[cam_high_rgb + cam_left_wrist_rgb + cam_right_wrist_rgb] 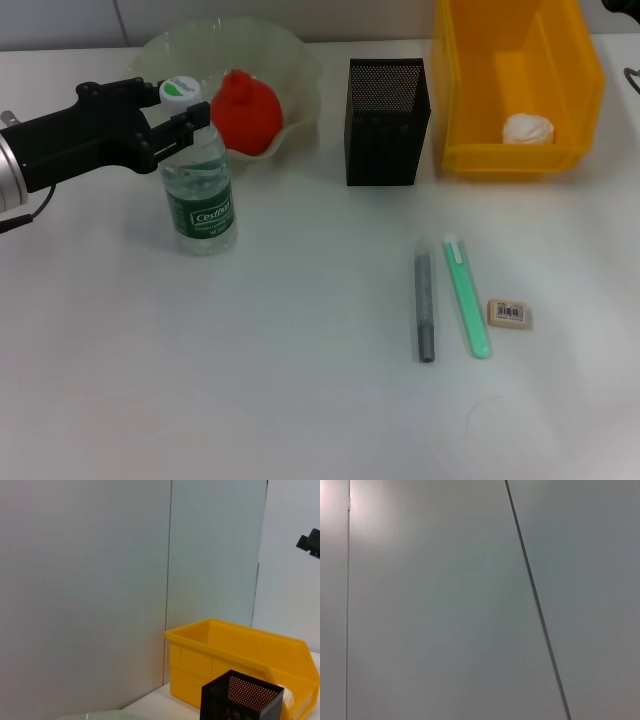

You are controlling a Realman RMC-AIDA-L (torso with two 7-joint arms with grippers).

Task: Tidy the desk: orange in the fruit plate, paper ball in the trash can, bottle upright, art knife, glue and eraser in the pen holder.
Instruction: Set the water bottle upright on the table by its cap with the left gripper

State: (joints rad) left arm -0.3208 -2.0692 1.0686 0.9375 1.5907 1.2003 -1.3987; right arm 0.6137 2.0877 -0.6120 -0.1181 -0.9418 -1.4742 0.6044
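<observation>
I am seeing the paper ball (pixel 527 128) lying in the bin (pixel 520 150); the orange (pixel 245 112) sitting in the plate (pixel 290 60); my left gripper (pixel 185 125) clenching its jaws on the upright bottle (pixel 200 195); the eraser (pixel 509 313) lying on the counter (pixel 300 380); the right gripper sitting out of sight.

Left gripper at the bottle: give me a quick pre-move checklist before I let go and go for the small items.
1. Bottle upright on the table: ok.
2. Left gripper around the bottle's neck: ok; firmness of grip: cannot tell.
3. Orange in the fruit plate: ok.
4. Paper ball in the trash can: ok.
5. Eraser in the pen holder: not ok, on the table.
6. Right gripper position: cannot tell.
</observation>
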